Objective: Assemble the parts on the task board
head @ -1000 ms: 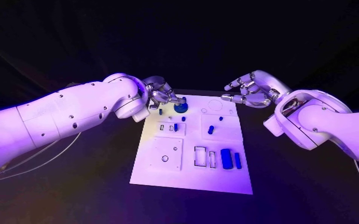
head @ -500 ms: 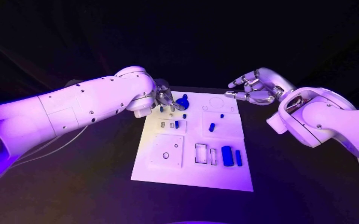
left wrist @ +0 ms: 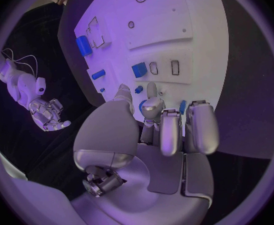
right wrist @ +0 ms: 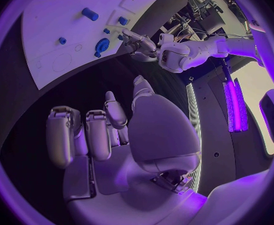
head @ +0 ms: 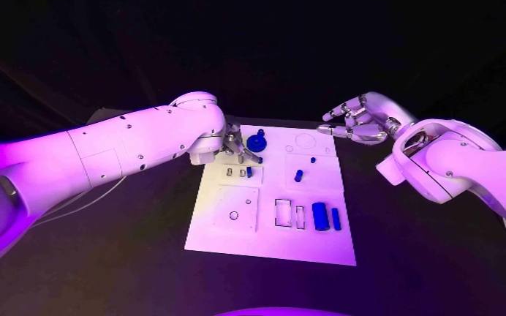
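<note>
The white task board (head: 269, 239) lies in the middle of the black table. My left hand (head: 234, 148) is over the board's far left corner and beside a round blue part (head: 257, 141) that lies on the board. In the left wrist view a bit of that blue part (left wrist: 142, 105) shows behind the fingers, on the board (left wrist: 174, 15). The right wrist view shows the round part (right wrist: 102, 46) at the left hand (right wrist: 140, 44). My right hand (head: 358, 123) hovers beyond the board's far right corner, fingers apart and holding nothing.
A blue block (head: 319, 221) and a slim blue bar (head: 335, 219) sit at the board's near right. A small blue peg (head: 298, 177) lies mid-board, with smaller blue pieces (head: 288, 151) near the far edge. Black table surrounds the board.
The left hand has moved slightly down and away from the round blue part. The right hand has hardly moved.
</note>
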